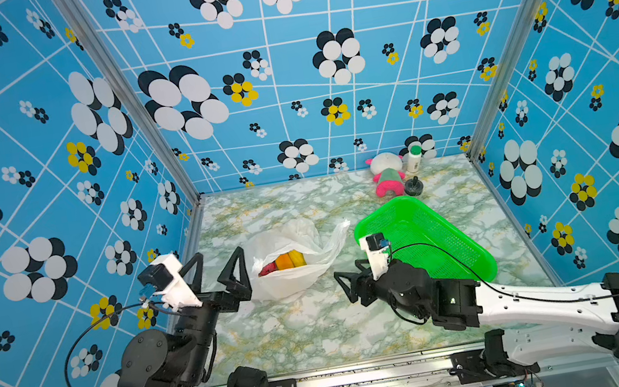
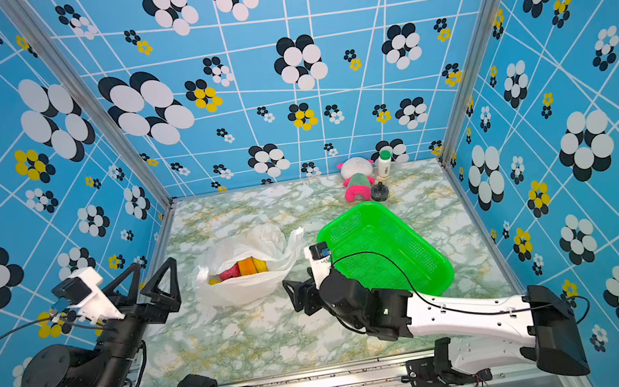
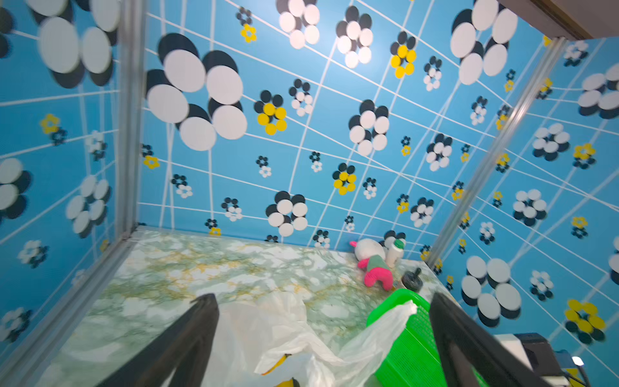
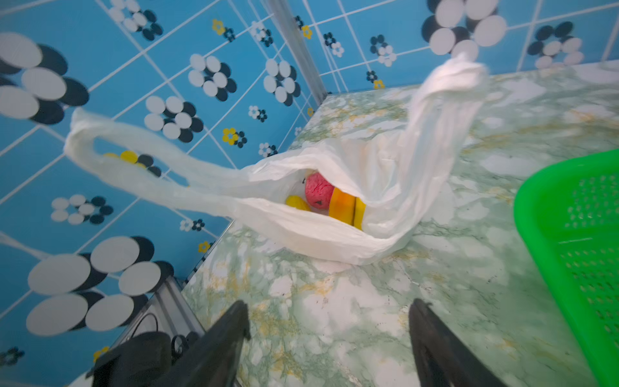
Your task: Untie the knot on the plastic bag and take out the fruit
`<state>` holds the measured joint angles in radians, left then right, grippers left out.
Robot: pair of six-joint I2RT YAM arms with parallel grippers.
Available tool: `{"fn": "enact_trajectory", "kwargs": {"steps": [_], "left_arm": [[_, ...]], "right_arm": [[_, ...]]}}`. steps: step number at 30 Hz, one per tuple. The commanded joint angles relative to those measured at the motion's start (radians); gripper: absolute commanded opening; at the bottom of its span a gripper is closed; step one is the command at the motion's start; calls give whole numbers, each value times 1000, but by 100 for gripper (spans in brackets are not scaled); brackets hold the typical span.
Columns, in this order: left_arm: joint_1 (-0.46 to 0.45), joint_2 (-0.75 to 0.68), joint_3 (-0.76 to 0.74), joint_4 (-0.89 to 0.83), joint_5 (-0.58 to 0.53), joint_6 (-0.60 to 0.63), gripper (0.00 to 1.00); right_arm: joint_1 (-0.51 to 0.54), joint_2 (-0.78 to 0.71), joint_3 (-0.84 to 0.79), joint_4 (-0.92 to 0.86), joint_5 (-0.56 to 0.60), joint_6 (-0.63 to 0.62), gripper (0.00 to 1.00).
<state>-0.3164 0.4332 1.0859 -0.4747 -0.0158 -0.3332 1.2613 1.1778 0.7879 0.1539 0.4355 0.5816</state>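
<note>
Both handle loops hang loose and apart, so the knot reads as undone and none shows. The plastic bag [image 1: 293, 285] sits mid-table, left of centre, with its mouth gaping toward the near side. The fruit [image 4: 320, 191] is inside the mouth: a red-pink ball, orange and yellow pieces beside it, the rest hidden.

The left gripper [image 1: 220, 253] is just left of the bag, spread wide and empty. The right gripper [image 4: 330, 303] is near-right of the bag, jaws apart with nothing between them, just beside the green basket [image 1: 424, 235].

Step in hand, as I judge it: get the fruit out.
- Pin the bag rim or the left handle loop [image 4: 117, 147] with the left gripper so the film doesn't drag.
- Send the right gripper in low through the mouth.
- Take an exposed piece first.
- Close across the short axis of the oblong pieces.
- Risk is pinching film along with the fruit, so check the jaws are past the rim before closing.
- The right handle strip [image 4: 449, 87] is floppy and could drape into the path.
- The basket is the likely drop spot.

Far right sit a plush toy [image 1: 387, 176], a white bottle [image 1: 415, 159] with a green cap, and a small black item [image 1: 414, 185]. The bottle label is too small to read. No other writing or brand is legible.
</note>
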Motion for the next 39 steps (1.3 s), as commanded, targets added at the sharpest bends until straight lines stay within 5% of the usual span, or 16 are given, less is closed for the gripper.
{"fn": "enact_trajectory", "kwargs": {"steps": [1,5,14,21,28,33,39], "left_arm": [[-3,84,15,63,244,-18,99],[-10,199,56,46,263,-10,99],[-12,297,95,-30,133,33,99],[-10,356,128,-107,43,87,99],[-8,368,119,-119,12,123,99],[-4,384,128,-139,11,140,99],[-4,438,104,-136,-18,145,99]], "right_arm": [[53,76,-14,229,-61,-195,78],[43,230,118,155,-177,-419,89],[-112,439,326,-19,-292,-559,92],[-140,580,456,-127,-425,-606,87],[-166,719,584,-204,-411,-624,79],[-168,739,609,-244,-438,-621,59],[-163,692,535,-209,-490,-604,4]]}}
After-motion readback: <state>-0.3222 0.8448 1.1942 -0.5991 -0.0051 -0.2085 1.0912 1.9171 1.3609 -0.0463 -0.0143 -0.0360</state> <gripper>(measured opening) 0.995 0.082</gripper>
